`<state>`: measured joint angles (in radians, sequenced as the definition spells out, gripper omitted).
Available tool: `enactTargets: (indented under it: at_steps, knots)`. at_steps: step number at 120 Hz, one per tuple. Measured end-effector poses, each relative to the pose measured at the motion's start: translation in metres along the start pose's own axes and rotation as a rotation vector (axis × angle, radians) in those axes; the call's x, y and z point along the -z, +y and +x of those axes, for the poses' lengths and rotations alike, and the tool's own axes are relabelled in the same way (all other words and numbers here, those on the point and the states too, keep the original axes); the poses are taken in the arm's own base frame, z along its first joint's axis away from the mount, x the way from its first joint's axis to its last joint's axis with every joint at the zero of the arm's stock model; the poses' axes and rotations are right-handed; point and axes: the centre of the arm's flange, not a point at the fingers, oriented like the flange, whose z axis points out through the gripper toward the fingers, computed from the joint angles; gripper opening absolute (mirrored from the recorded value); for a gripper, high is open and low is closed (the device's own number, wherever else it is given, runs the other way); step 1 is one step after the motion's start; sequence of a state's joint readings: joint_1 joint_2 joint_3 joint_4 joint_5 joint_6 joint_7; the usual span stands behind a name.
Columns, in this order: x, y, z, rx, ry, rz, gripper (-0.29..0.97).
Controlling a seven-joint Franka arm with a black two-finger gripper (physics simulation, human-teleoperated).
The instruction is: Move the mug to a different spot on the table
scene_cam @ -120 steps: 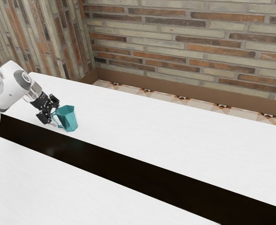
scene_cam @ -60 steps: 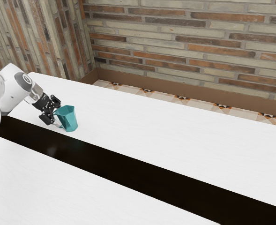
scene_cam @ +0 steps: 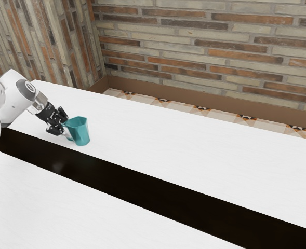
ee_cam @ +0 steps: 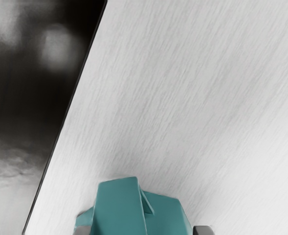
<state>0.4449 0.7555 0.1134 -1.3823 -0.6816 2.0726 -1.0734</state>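
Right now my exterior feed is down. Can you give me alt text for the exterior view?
The black gripper is open at a teal mug's handle side, near the white table's edge at the exterior view's left. The mug stands roughly upright beside a dark gap between two white surfaces. Brick walls rise behind the table.

I count one teal mug (scene_cam: 78, 129) and one robot arm (scene_cam: 12, 98). There are two white stretches of tabletop (scene_cam: 194, 145), one dark strip (scene_cam: 142, 192) between them, and two brick walls (scene_cam: 204, 46) behind.
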Motion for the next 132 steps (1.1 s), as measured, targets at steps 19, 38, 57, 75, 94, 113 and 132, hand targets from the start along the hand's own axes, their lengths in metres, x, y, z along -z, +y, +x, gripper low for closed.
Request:
enactTargets:
  at_steps: [19,38,57,75,94,113,132]
  knots:
    - [0.001,0.000,-0.001,-0.004,0.001,-0.001,0.10]
    - [0.002,0.000,-0.001,-0.006,0.002,-0.001,0.09]
    - [0.003,0.000,-0.002,0.001,-0.008,-0.005,0.05]
    - [0.004,-0.001,-0.004,0.015,-0.028,-0.012,0.03]
    - [0.005,-0.007,-0.011,0.029,-0.066,-0.020,-0.01]
    - [0.008,-0.013,-0.038,0.003,-0.097,-0.021,0.00]
    - [-0.015,-0.032,-0.080,-0.035,-0.133,0.029,0.00]
